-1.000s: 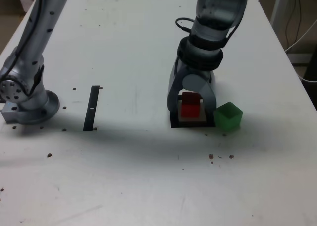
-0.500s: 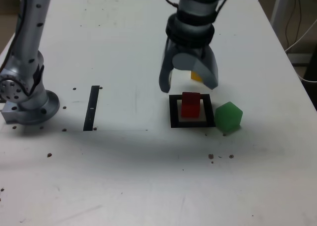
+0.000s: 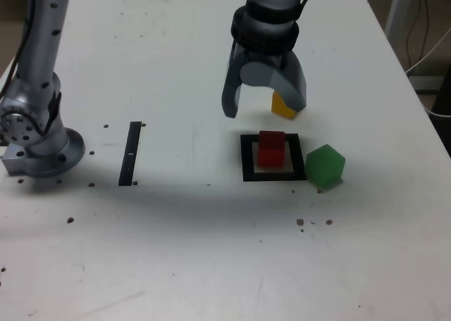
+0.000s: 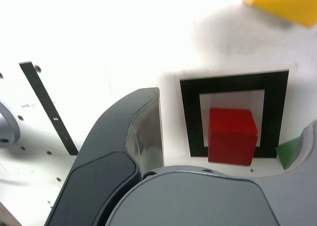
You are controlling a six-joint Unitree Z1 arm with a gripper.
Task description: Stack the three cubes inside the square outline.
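Hanging over the white surface (image 3: pixel 176 250) with jaws spread wide and nothing held: end effector (image 3: pixel 263 104). Sitting inside the square outline (image 3: pixel 246 159): red cube (image 3: pixel 271 149), also seen in the wrist view (image 4: pixel 232 136) within the black frame (image 4: pixel 190 117). Just outside the outline at 3 o'clock in the exterior view: green cube (image 3: pixel 324 165). At 12 o'clock from the outline, partly hidden behind one finger: yellow cube (image 3: pixel 282 106). Well away at 9 o'clock: narrow black strip (image 3: pixel 130 153).
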